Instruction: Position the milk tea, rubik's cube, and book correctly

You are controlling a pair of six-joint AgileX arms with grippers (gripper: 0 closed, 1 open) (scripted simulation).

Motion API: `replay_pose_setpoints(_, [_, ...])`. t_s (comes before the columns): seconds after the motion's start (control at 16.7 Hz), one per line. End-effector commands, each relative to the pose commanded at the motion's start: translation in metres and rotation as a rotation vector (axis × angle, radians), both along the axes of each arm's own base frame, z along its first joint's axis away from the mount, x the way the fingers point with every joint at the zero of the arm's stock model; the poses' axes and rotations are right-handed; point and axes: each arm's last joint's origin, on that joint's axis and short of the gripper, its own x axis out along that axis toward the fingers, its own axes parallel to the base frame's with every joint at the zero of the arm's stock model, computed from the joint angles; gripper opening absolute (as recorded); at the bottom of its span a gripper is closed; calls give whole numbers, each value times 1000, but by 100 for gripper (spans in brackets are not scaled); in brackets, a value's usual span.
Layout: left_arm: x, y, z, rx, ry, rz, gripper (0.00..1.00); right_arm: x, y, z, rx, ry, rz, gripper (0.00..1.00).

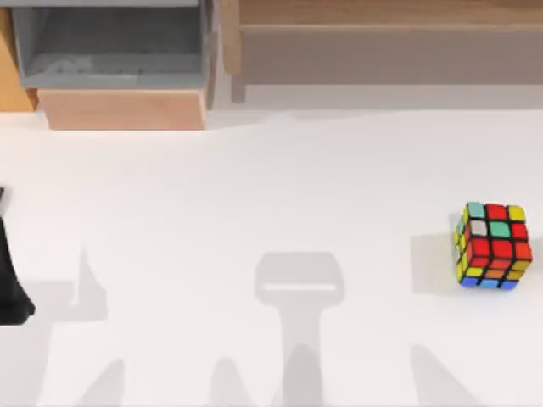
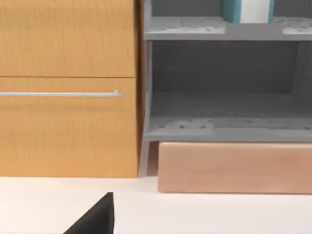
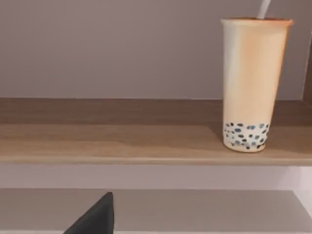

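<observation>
The rubik's cube (image 1: 494, 246) sits on the white table (image 1: 271, 195) near its right edge, with scrambled red, yellow, teal and orange stickers. The milk tea (image 3: 253, 83), a tall orange cup with dark pearls at the bottom and a straw, stands upright on a wooden shelf (image 3: 122, 141). The book (image 2: 247, 10), teal and white, stands on the upper grey shelf. My left arm (image 1: 10, 284) is parked at the table's left edge, far from the cube. A dark part of my left gripper (image 2: 95, 219) faces the cabinet. A dark part of my right gripper (image 3: 95, 217) faces the wooden shelf.
A wooden cabinet (image 2: 68, 97) with a metal drawer handle (image 2: 61, 94) stands at the back left, beside grey open compartments (image 2: 224, 97) over a light wooden base (image 2: 234, 168). The long wooden shelf (image 1: 382, 17) runs along the back right.
</observation>
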Motion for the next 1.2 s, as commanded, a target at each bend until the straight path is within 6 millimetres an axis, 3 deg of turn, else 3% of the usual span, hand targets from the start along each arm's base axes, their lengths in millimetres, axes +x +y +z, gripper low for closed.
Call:
replay_pose_setpoints(0.12, [0, 0, 0, 0, 0, 0, 100, 25, -5, 21, -2, 14, -2, 100])
replay_pose_setpoints(0.3, [0, 0, 0, 0, 0, 0, 100, 79, -16, 37, 1, 59, -4, 100])
replay_pose_setpoints(0.54, [0, 0, 0, 0, 0, 0, 100, 158, -39, 28, 11, 112, -5, 100])
replay_pose_setpoints(0.72, [0, 0, 0, 0, 0, 0, 100, 206, -58, 14, 11, 107, -5, 100])
replay_pose_setpoints(0.96, [0, 0, 0, 0, 0, 0, 100, 247, -77, -3, 3, 76, -6, 100])
replay_pose_setpoints(1.2, [0, 0, 0, 0, 0, 0, 100, 257, -82, -7, -1, 63, -6, 100])
